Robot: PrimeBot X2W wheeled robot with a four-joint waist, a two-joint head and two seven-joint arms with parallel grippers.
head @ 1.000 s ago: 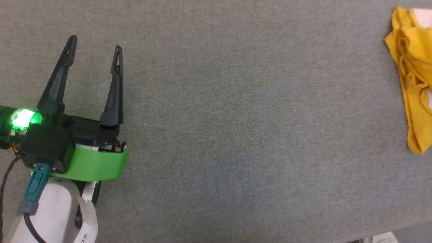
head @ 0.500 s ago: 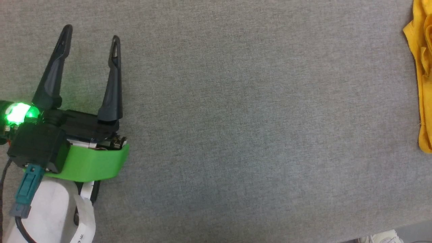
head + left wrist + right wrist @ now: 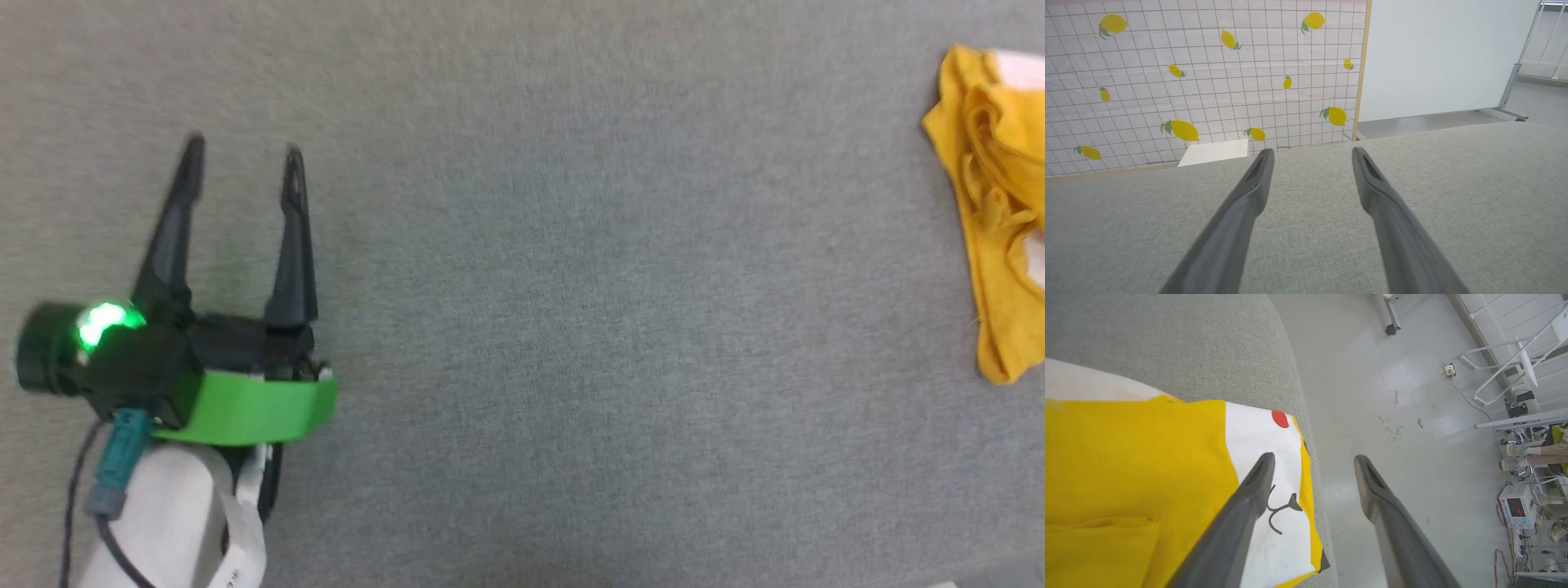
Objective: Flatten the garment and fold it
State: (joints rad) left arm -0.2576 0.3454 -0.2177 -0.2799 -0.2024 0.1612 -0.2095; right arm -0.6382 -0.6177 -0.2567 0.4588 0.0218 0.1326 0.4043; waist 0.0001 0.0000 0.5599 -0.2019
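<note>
mustard-yellow t-shirt [image 3: 992,245] lies at the far right of the grey cloth-covered table [image 3: 571,286], close to its right edge. in the head view it is bunched, with ridges and loose folds along its near side. the right wrist view shows a smoother stretch of it, with a white patch [image 3: 1261,428], a red dot [image 3: 1280,418] and a curved black line, ending at a corner right by the table's rim above the floor [image 3: 1372,396].

the left gripper [image 3: 244,153] hovers over bare table at the lower left, well apart from the shirt, its fingers spread wide and empty. the right gripper [image 3: 1313,458] hangs above the shirt's printed corner, fingers also wide with nothing between them: one finger over the white patch, the other out over the floor.

as a judgement, little of the task looks done. the cloth is neither spread flat nor in a tidy fold, and it sits off to one side. what looks left: drawing it toward the middle, smoothing it out, then folding.
</note>
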